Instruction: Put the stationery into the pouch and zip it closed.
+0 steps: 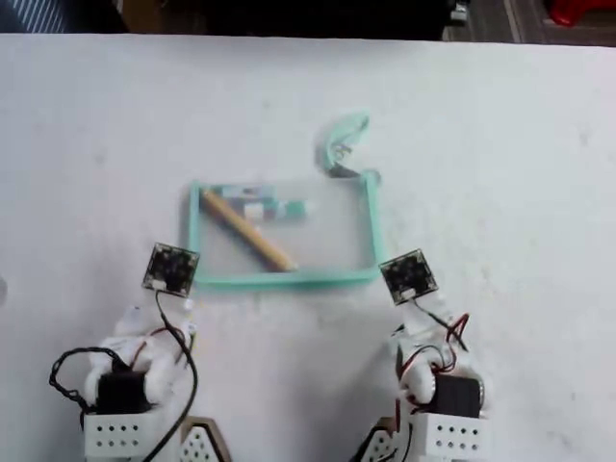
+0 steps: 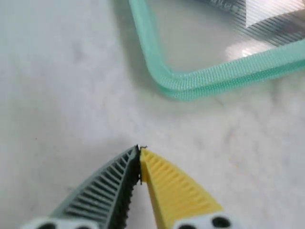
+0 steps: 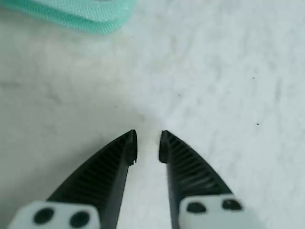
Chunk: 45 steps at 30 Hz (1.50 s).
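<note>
Inside pouch (image 1: 289, 280), pencil (image 1: 246, 230) plus blurred item (image 1: 274, 206); left claw (image 2: 139, 153) tips together, right claw (image 3: 147, 143) slightly apart, empty

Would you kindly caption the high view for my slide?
Clear teal-edged pouch holding a pencil, on a white table.

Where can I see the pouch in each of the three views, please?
High view: pouch at the middle of the table.
Left wrist view: its corner, ahead of the jaws.
Right wrist view: its edge, ahead of the jaws.
Shared landmark: the green edge.
</note>
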Available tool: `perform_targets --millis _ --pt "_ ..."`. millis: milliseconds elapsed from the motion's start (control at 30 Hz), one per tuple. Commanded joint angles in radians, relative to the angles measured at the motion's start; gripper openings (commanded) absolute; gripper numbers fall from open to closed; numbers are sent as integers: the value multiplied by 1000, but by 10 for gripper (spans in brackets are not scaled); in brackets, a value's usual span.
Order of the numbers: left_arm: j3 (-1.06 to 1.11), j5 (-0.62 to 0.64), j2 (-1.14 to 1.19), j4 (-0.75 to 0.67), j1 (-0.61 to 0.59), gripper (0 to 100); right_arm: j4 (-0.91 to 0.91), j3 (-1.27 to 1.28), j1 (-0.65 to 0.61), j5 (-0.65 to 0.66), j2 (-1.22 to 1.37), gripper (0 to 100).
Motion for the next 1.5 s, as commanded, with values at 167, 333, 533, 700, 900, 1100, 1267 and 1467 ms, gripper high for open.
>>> perform_targets --millis 167,333,533,700,900,1100,1267,1467 --pt "-3 9 -15 9 1 23 2 8 16 -6 1 18" --pt "-3 8 -15 9 2 23 2 8 -21 -9 1 18" --pt "-3 11 -15 9 2 23 2 8 -194 -20 1 18" --pt "-3 12 -15 9 2 23 2 8 -170 -187 -7 17" --pt "-3 12 -15 9 2 23 4 8 -99 -292 -7 16" --pt "-3 12 -15 9 2 23 4 8 -99 -292 -7 16" --pt "-3 12 -15 9 2 23 4 8 -99 -292 -7 17" --pt "-3 12 -15 9 1 23 4 8 -101 -292 -7 18"
